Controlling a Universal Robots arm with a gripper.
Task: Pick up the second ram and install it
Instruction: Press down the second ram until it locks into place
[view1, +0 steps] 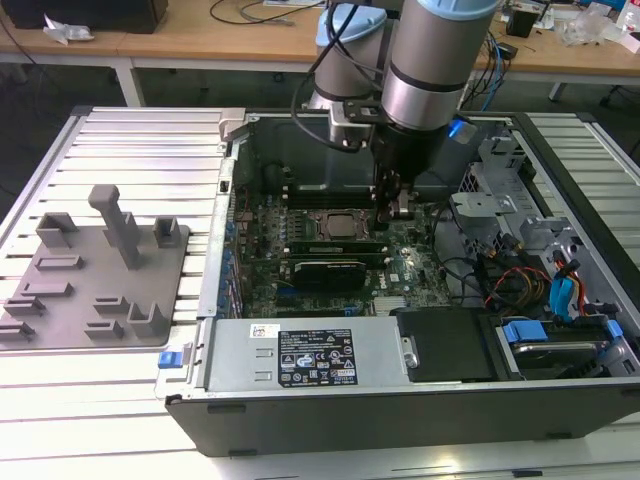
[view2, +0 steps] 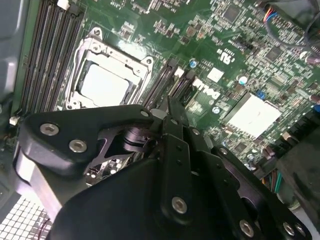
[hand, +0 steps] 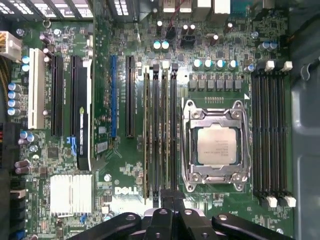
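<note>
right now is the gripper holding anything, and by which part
It cannot be told. The gripper hangs low over the memory slots beside the processor socket, with sticks standing in those slots, but its linkage hides the fingertips and any hold.

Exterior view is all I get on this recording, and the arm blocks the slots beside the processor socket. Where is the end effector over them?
Observer: In the first wrist view the end effector sits over one end of the slot bank next to the processor socket.
Operator: Any ram in that bank?
Observer: Thin board edges stand in it, ram sticks by the look; whether they are latched I cannot tell.
Operator: And the other bank?
Observer: Its four slots look empty, with white latches at both ends.
</note>
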